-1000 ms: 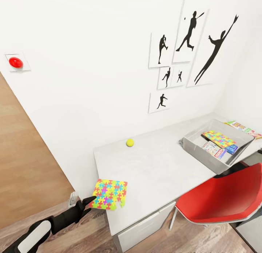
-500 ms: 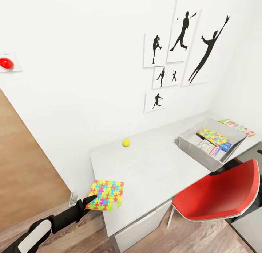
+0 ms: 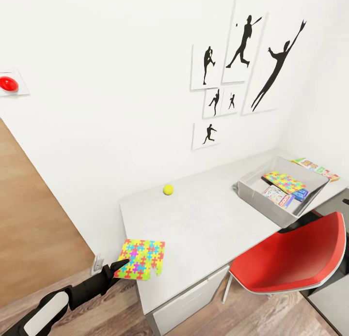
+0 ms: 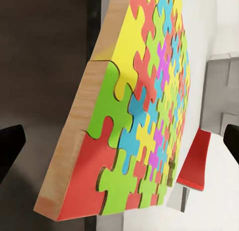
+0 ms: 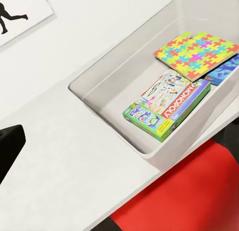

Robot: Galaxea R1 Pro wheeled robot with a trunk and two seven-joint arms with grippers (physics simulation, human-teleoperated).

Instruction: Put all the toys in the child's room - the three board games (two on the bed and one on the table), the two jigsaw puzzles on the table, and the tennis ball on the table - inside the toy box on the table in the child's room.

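One jigsaw puzzle point(image 3: 142, 258) lies flat at the near corner of the table point(image 3: 203, 224), overhanging the edge, and the left gripper point(image 3: 118, 267) sits at its outer edge. In the left wrist view the puzzle point(image 4: 144, 111) fills the space between the two dark fingers point(image 4: 10, 146), which stand spread on either side; contact not confirmable. Judged step: grasp this sheet. Best done by closing on the overhanging edge, keeping the sheet level, lifting clear before swinging toward the toy box point(image 3: 283, 193), which is well apart at the far end. Risk: thin sheet slipping or tipping off the table edge. The tennis ball point(image 3: 168, 190) rests on the table near the wall, not yet binned. Toy box point(image 5: 124, 71) holds a second jigsaw puzzle point(image 5: 196, 52), a Monopoly box point(image 5: 167, 109) and a blue box point(image 5: 226, 69) partly under the jigsaw. Another game box point(image 3: 315, 169) lies on the table behind the bin. Right gripper fingers: cannot tell. Red chair point(image 3: 291, 258) stands beside the desk.
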